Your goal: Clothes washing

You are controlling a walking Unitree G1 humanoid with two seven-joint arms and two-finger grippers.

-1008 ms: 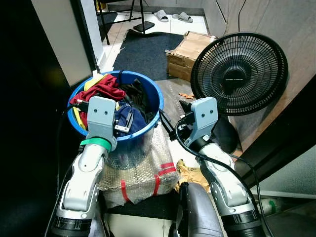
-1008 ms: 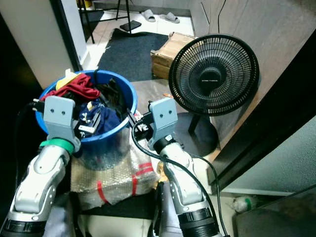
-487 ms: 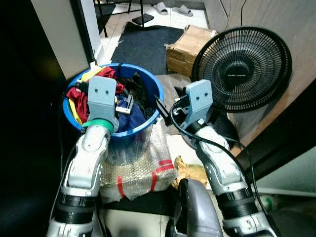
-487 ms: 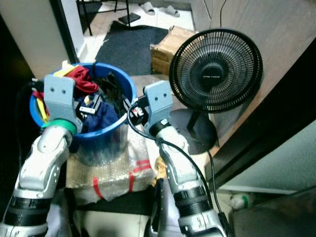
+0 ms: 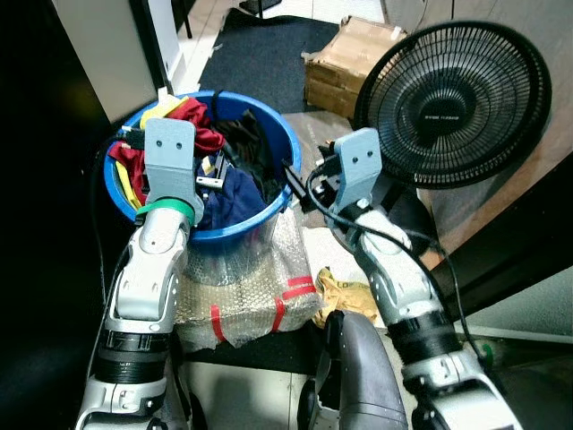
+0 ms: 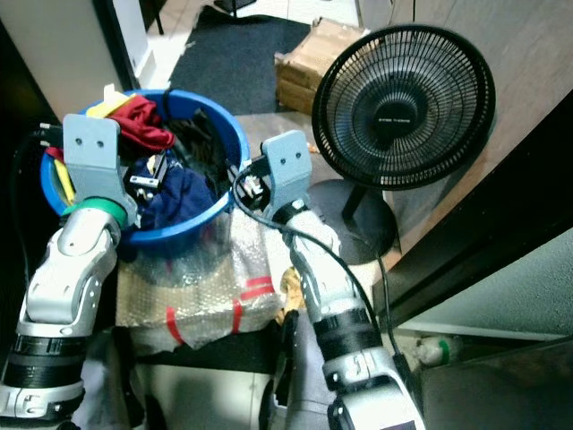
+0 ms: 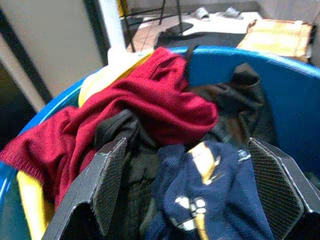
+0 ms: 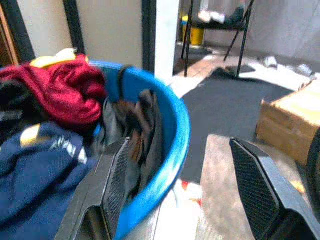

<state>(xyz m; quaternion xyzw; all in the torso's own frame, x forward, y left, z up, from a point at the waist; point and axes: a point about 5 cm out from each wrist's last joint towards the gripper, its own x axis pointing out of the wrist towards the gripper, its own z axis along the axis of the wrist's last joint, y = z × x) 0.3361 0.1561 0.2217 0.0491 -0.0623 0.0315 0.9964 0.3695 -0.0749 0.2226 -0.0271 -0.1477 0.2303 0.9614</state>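
Note:
A blue tub (image 5: 243, 233) holds a heap of clothes: a red garment (image 7: 150, 105) on top, a navy one with yellow print (image 7: 210, 200) and a black one (image 5: 249, 148). My left gripper (image 7: 187, 145) hangs open just above the heap, with its fingers (image 7: 107, 185) on either side of the navy and black cloth. It grips nothing. My right gripper (image 8: 180, 145) is open at the tub's right rim (image 8: 172, 150), one finger over the inside and the other outside.
The tub stands on a bubble-wrapped package with red tape (image 5: 255, 291). A black floor fan (image 5: 452, 103) stands close on the right. Behind it lie a cardboard box (image 5: 345, 63) and a dark mat (image 5: 260, 54). A pale wall panel (image 5: 98, 54) stands at the left.
The head view has shifted. Both arms have stretched forward: the left gripper has moved further over the clothes and the right one up to the tub's rim.

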